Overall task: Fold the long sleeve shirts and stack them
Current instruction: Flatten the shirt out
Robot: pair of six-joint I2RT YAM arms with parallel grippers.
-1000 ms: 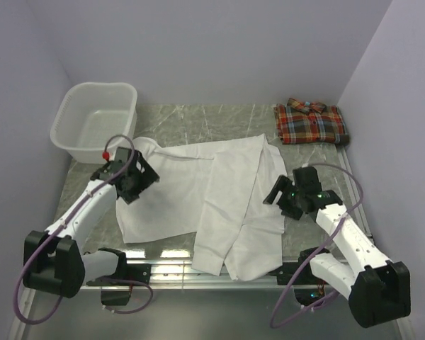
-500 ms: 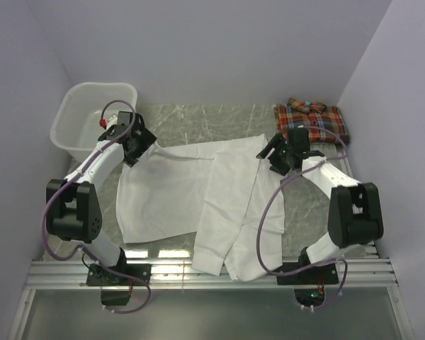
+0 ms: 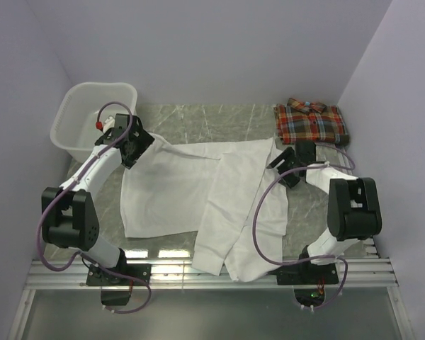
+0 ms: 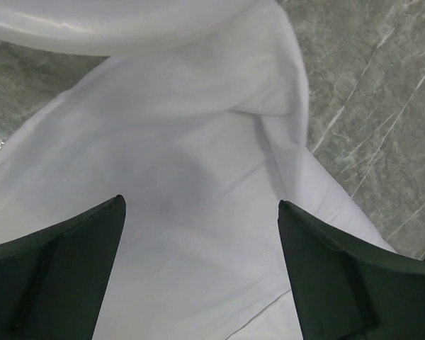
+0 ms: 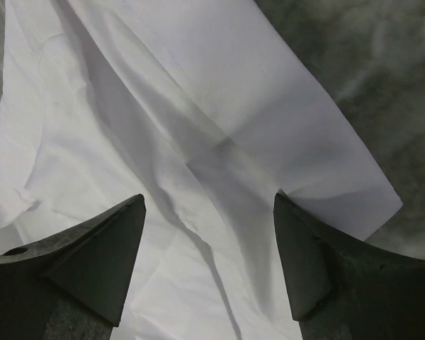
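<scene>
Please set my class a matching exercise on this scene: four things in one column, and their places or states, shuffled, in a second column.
Things:
1. white shirt
2. plaid shirt
3. basket
4. left gripper

Places or states:
A. folded, at the far right corner of the table
B. open, over the far left part of the white shirt
C. spread out across the middle of the table
D. standing at the far left corner

Pairs: 1-C, 2-A, 3-D, 4-B
</scene>
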